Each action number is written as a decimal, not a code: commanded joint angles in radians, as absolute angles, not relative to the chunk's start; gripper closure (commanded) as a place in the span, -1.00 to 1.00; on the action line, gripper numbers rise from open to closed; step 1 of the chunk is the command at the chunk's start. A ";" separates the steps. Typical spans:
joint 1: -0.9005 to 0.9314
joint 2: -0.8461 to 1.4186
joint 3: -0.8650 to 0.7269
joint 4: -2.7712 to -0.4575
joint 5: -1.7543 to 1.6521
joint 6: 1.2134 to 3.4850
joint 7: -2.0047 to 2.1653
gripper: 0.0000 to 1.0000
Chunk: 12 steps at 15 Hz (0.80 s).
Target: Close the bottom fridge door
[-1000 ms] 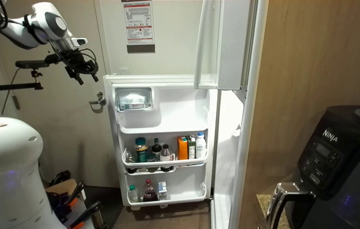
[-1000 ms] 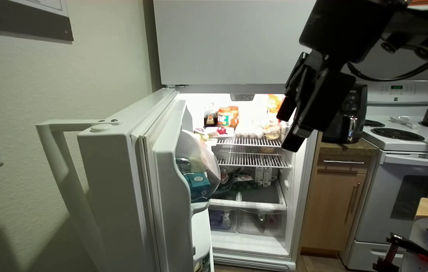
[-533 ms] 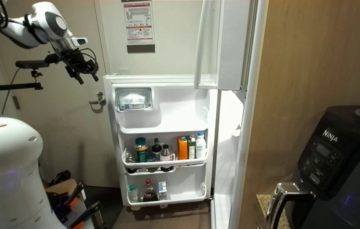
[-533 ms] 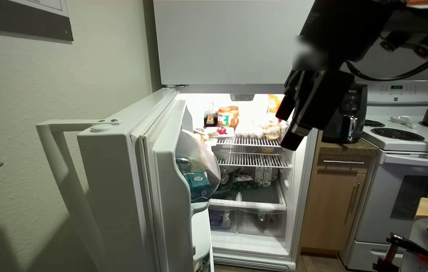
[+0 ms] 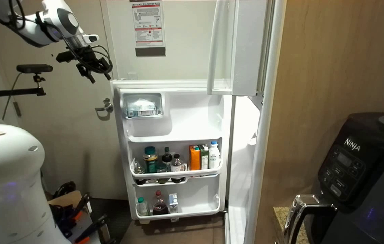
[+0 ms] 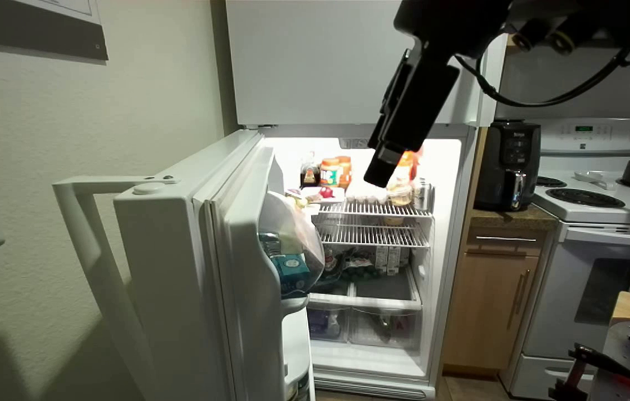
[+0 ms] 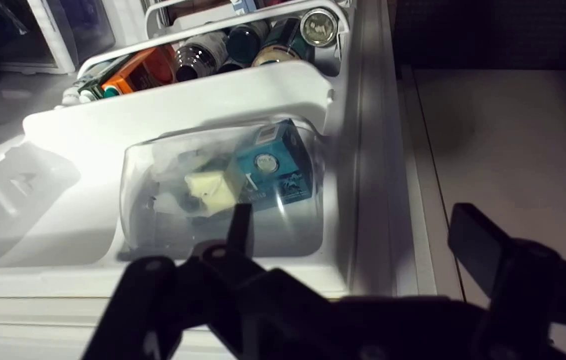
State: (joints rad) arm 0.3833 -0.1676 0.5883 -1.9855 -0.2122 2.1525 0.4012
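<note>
The end effector [image 5: 100, 80] (spread wide, holding nothing) has just moved up and closer to the bottom fridge door [image 5: 192, 118], still open, so pushing may come soon.

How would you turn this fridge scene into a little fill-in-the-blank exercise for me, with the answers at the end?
The long white lower fridge door stands wide ____.
The black robot fingers, spread apart, hold ____.
The tall white bottle in that door has a cap coloured ____.
The bulky black countertop appliance bears the brand name ____.
Missing words: open; nothing; blue; Ninja.
</note>
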 commanded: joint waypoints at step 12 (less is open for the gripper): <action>0.500 0.151 0.533 -1.638 -0.445 2.154 0.400 -1.00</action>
